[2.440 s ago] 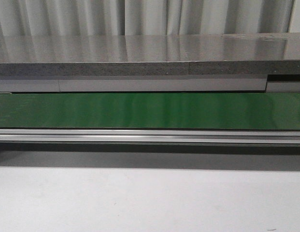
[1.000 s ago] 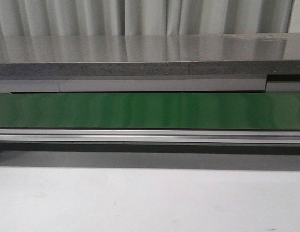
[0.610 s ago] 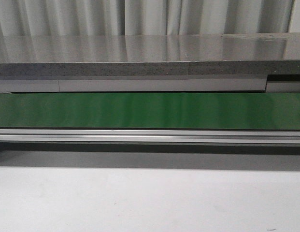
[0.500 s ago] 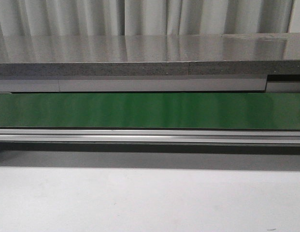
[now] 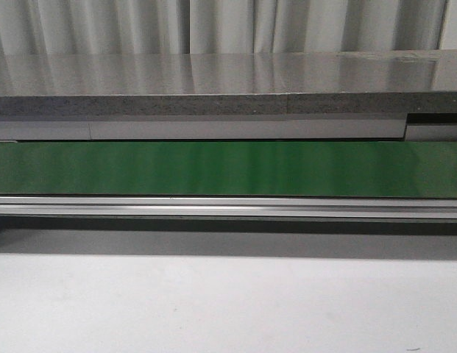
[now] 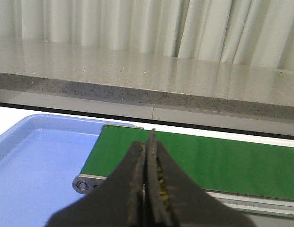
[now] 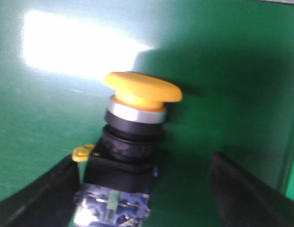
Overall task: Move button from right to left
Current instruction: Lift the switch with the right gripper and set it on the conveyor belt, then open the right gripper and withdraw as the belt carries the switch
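Observation:
In the right wrist view the button lies on the green conveyor belt, with its yellow-orange cap pointing away from the wrist. It has a silver ring, a black body, a small yellow tab and a clear base with a green mark. My right gripper is open around the body. One finger sits close against the tab side and the other stands well apart. My left gripper is shut on nothing, above the belt's end. The front view shows neither gripper nor the button.
A blue tray sits just past the belt's roller end. The green belt runs across the front view with a metal rail before it. A grey stone counter and curtains lie behind, and a white tabletop in front.

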You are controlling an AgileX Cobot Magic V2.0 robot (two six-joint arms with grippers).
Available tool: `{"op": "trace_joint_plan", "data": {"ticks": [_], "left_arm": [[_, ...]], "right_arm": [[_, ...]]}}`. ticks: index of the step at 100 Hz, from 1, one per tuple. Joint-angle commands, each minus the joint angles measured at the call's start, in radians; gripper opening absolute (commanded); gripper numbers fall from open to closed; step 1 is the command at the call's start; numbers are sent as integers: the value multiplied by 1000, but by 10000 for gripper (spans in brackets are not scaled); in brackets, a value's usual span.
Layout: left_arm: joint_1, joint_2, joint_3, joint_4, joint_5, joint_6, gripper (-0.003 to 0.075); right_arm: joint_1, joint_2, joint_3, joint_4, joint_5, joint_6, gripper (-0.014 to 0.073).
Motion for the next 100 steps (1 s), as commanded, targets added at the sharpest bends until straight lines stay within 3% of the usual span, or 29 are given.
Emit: {"op": "trace_joint_plan", "data": {"ticks": [1, 52, 62, 69, 88, 96, 100], "left_arm": [[3, -32, 44, -1, -75, -7, -20], [3, -32, 44, -1, -75, -7, -20], [3, -32, 44, -1, -75, -7, -20], [3, -32, 44, -1, -75, -7, -20], [3, -32, 44, -1, -75, -7, -20], [3, -32, 44, -1, -75, -7, -20], [3, -32, 44, -1, -75, -7, -20]], "right_arm": [[-2, -42, -24, 9, -22, 3, 639], [-3, -224, -24, 38, 76, 3, 636], [-3, -283, -24, 37, 105, 3, 603], [-3, -323, -24, 37, 128, 3, 505], [-3, -421, -14, 55, 170, 4, 63], [-3, -463, 0, 76, 169, 4, -67], [-3, -488, 13, 85, 165, 4, -62]]}}
